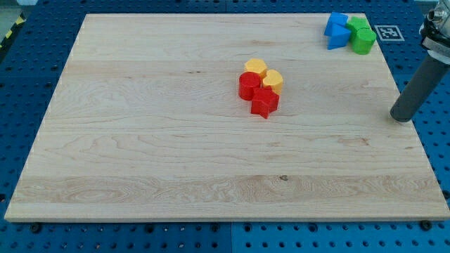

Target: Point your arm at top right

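Observation:
My tip (401, 118) rests at the right edge of the wooden board (140, 140), well below the top right corner. At that corner sits a cluster: two blue blocks (337, 31) on the left and two green blocks (362, 35) on the right, touching each other. Near the board's middle lies a second cluster: two yellow blocks (264, 74) at the top, a red round block (248, 86) at the left and a red star-shaped block (264, 102) at the bottom. My tip touches no block.
A black and white marker tag (387, 32) lies just right of the green blocks, off the board. The blue perforated table (28, 77) surrounds the board on all sides.

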You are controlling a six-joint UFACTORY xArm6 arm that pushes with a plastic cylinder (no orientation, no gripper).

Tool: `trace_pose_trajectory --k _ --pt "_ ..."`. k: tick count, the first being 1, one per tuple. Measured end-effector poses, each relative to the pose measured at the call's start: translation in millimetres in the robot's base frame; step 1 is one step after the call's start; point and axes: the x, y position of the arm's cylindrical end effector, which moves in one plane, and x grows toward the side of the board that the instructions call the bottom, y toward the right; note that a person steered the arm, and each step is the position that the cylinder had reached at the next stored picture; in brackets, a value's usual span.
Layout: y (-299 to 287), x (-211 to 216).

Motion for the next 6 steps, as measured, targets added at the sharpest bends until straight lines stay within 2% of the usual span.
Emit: trace_pose_trajectory --k 1,2,3,4,5,6 --pt "0 0" --pt "20 3" --pt "65 7" --pt "65 7" --pt "67 -39" --pt "58 -121"
